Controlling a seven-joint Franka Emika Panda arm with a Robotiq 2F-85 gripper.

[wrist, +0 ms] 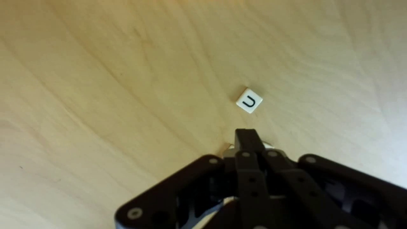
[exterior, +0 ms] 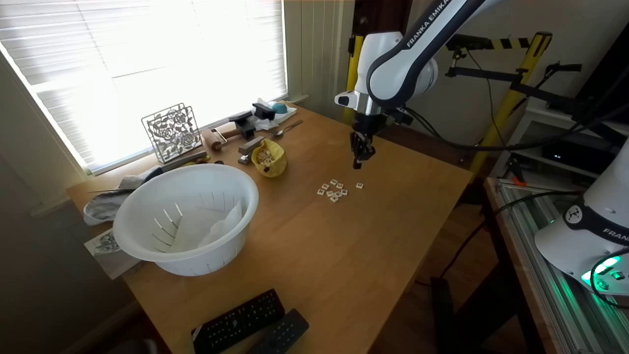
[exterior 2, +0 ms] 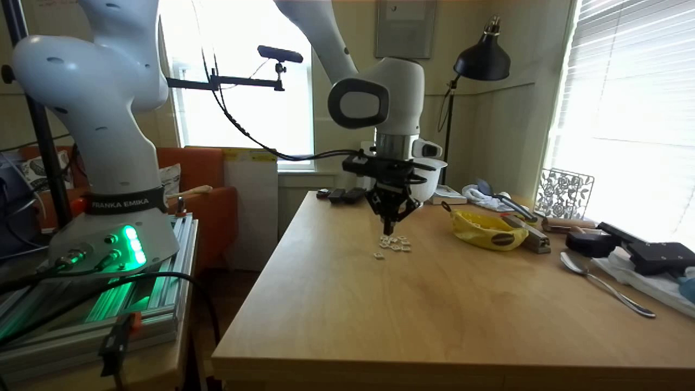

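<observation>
Jaws hovering pressed together above the table (exterior: 314, 246) | U tile (wrist: 249, 100) sitting apart (the outlier) | low dip could be scattering letter tiles (exterior: 337, 194)

Daylight glare whites out the window blinds (exterior: 162, 64).

The white arm (exterior: 422, 49) rose from its base (exterior 2: 114, 222), where a strip of lights (exterior 2: 134, 245) glowed green, and bent over high up so that the forearm (exterior 2: 326, 41) slanted down to the wrist (exterior 2: 404, 100). The wrist stood almost upright, its end turned downward. Below it the black fingers (wrist: 245, 140) pointed down, closed together into one narrow tip.
</observation>
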